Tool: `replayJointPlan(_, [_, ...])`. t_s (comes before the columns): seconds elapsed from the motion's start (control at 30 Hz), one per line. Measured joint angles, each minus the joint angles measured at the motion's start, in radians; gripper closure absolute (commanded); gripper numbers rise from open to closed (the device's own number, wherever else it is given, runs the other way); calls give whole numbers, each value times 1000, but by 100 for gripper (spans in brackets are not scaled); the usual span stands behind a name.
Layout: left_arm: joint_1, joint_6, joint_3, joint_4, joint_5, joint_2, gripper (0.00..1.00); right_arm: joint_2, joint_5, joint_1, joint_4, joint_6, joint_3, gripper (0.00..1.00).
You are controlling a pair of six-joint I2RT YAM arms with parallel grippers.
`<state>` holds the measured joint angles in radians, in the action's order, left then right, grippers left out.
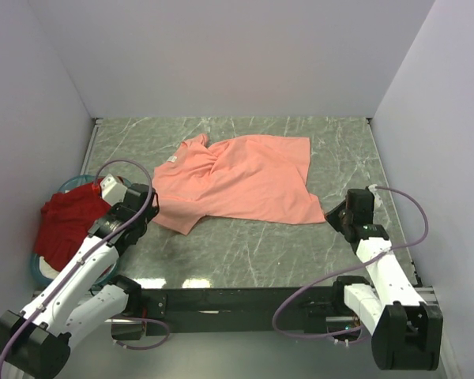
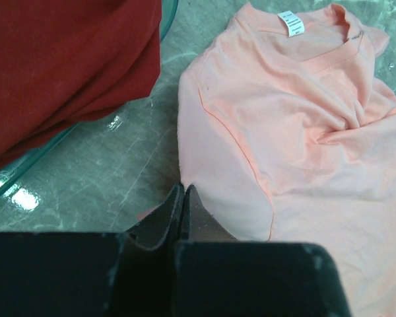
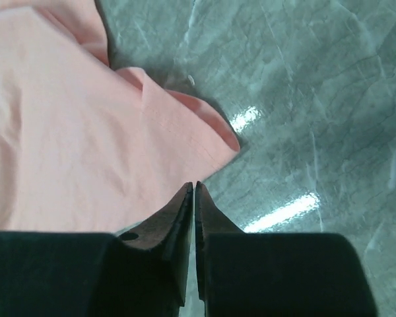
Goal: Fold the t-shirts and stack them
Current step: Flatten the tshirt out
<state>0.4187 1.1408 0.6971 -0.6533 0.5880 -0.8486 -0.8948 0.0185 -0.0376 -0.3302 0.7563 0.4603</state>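
Note:
The salmon-pink t-shirt point(image 1: 253, 181) lies spread and a little rumpled in the middle of the table, collar to the left with a white label point(image 2: 291, 23). The dark red t-shirt point(image 1: 67, 221) is heaped in the teal basket at the left. My left gripper point(image 1: 148, 204) is shut, its tips point(image 2: 183, 187) at the edge of the pink shirt's point(image 2: 303, 132) near sleeve; the cloth's edge is pinched between the jaws. My right gripper point(image 1: 336, 215) is shut and empty, its tips point(image 3: 194, 185) just beside the pink shirt's point(image 3: 66, 132) near right hem corner.
The teal round basket point(image 1: 79, 180) stands against the left wall, its rim also in the left wrist view point(image 2: 39, 155) under the red shirt point(image 2: 66, 59). Grey marble tabletop point(image 1: 253, 253) lies bare in front of the pink shirt. White walls enclose three sides.

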Motion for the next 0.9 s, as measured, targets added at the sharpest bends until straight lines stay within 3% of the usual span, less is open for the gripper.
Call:
replayJointPlan(0.1, [-13, -10, 5, 5, -8, 0, 100, -42, -4, 0, -3, -17, 22, 44])
replayJointPlan(0.2, [-25, -23, 6, 13, -17, 0, 99, -147, -8, 0, 3, -40, 66, 35])
replayJointPlan(0.53, [-46, -51, 6, 28, -49, -5, 100, -375, -13, 0, 66, -56, 104, 36])
replayJointPlan(0.67, [-50, -57, 6, 38, -57, -18, 100, -387, -16, 0, 92, -51, 89, 40])
replayJointPlan(0.73, [-52, -58, 6, 44, -61, -21, 99, -387, -17, -1, 97, -48, 89, 48])
replayJointPlan(0.87, [-54, -61, 6, 50, -68, -26, 99, -387, -20, -1, 104, -40, 89, 76])
replayJointPlan(0.9, [-55, -64, 6, 50, -68, -27, 99, -387, -20, -1, 105, -40, 89, 88])
